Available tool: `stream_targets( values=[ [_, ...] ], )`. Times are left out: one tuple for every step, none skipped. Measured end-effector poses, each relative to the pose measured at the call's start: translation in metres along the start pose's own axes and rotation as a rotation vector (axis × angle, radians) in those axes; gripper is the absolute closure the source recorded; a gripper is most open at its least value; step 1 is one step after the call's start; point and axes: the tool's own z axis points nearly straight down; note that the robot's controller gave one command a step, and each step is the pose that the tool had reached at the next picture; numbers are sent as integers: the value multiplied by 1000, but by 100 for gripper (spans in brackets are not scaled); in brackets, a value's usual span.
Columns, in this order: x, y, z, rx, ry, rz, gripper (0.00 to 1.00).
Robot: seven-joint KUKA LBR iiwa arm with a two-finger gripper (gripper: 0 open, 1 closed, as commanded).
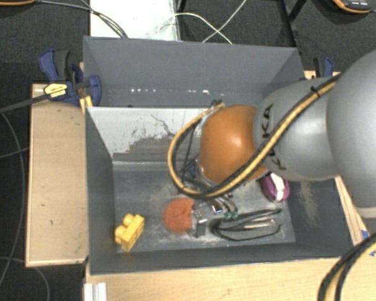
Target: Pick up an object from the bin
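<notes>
The end effector is being held low over the floor of the bin, under the arm's orange wrist cover, a little toward 6 o'clock of the floor's middle. An orange-red ball is lying right at its 9 o'clock, seemingly touching the metal tip. Whether the end effector is apart or together cannot be told, as it is being hidden largely by the wrist and its cables, so no hold is being claimed. A yellow block is lying well apart at 8 o'clock of the floor, a black looped thing just beside the end effector at its 4 o'clock, and a purple and white thing at 2 o'clock. The step in hand is being judged as the descent and lining-up on the ball. The next move is being judged to call for a small shift toward 9 o'clock, so that the ball is being straddled before any closing and lifting.
</notes>
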Motion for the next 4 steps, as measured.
stream_targets(
  values=[
    [15, 7, -60, 1, -6, 0, 0],
    [15, 7, -4, -1, -1, 95, 0],
    [-2, 8, 26, 0, -6, -62, 0],
    [26, 9, 26, -2, -1, 139, 100]
  ],
)
